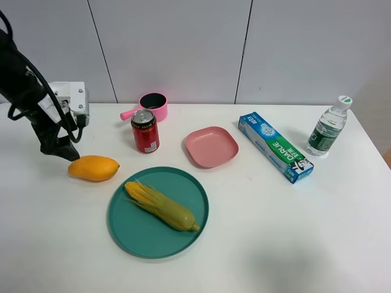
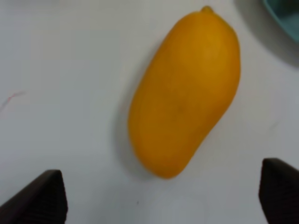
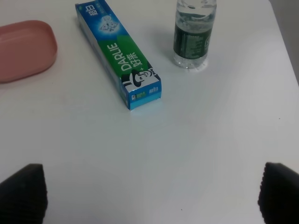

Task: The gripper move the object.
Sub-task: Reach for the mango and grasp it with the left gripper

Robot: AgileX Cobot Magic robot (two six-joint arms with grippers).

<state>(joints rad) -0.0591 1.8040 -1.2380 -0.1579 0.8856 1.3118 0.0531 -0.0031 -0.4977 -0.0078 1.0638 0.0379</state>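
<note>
Left fingers (image 2: 42,200) spread wide, nothing between them, so the left gripper (image 2: 161,189) is empty. It is just short of one end of the mango (image 2: 184,93). From the high view the dark tips look just off the fruit; contact is hard to rule out at that angle. The mango lies flat on the white table (image 1: 55,244), just left of the teal plate (image 1: 125,229) and not on it. A corn cob (image 1: 162,206) lies on the plate. Behind are a red can (image 1: 145,131) and a pink pot (image 1: 153,105).

Right fingers (image 3: 21,196) also spread apart. The right gripper (image 3: 152,191) is empty over bare table, with the toothpaste box (image 3: 119,53), water bottle (image 3: 194,35) and pink dish (image 3: 23,49) ahead of it.
</note>
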